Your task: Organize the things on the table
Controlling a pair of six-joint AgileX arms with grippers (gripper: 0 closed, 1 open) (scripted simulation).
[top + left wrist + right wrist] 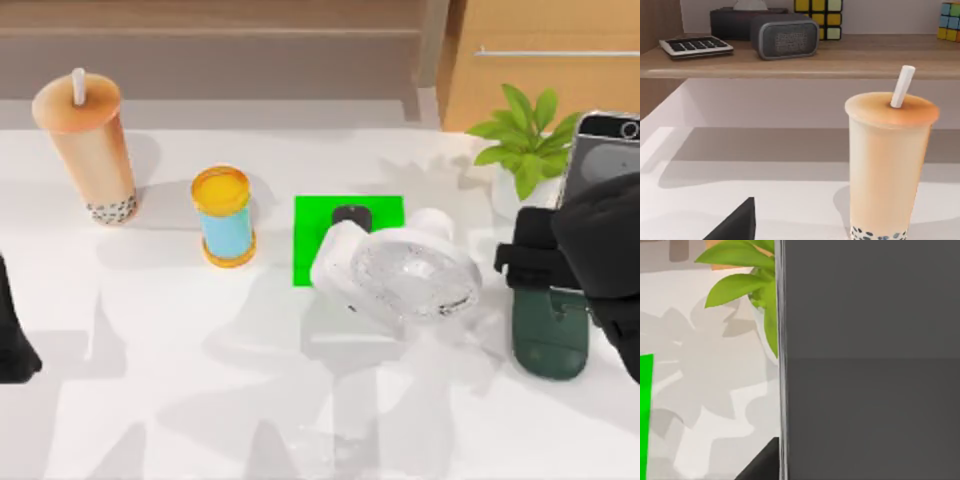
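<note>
The grey-screened smartphone [598, 150] stands tilted at the table's right side, with my right gripper [556, 262] shut on it; its screen [870, 360] looms close in the right wrist view beside one dark finger [762, 463]. On the green patch [312, 248] lies the small black gadget [351, 216]. The white fan [405, 270] lies tipped over the patch's right part. At the back left stands the bubble tea cup [88, 150] with its white straw, also the cup [887, 165] close up. My left gripper [12, 345] is parked at the left edge.
A blue can with a yellow lid [225, 216] stands left of the patch. A potted plant [525, 140] is at the back right, and a dark green stand [548, 332] sits under the phone. A shelf [790, 62] behind the table carries a calculator, speaker and cubes.
</note>
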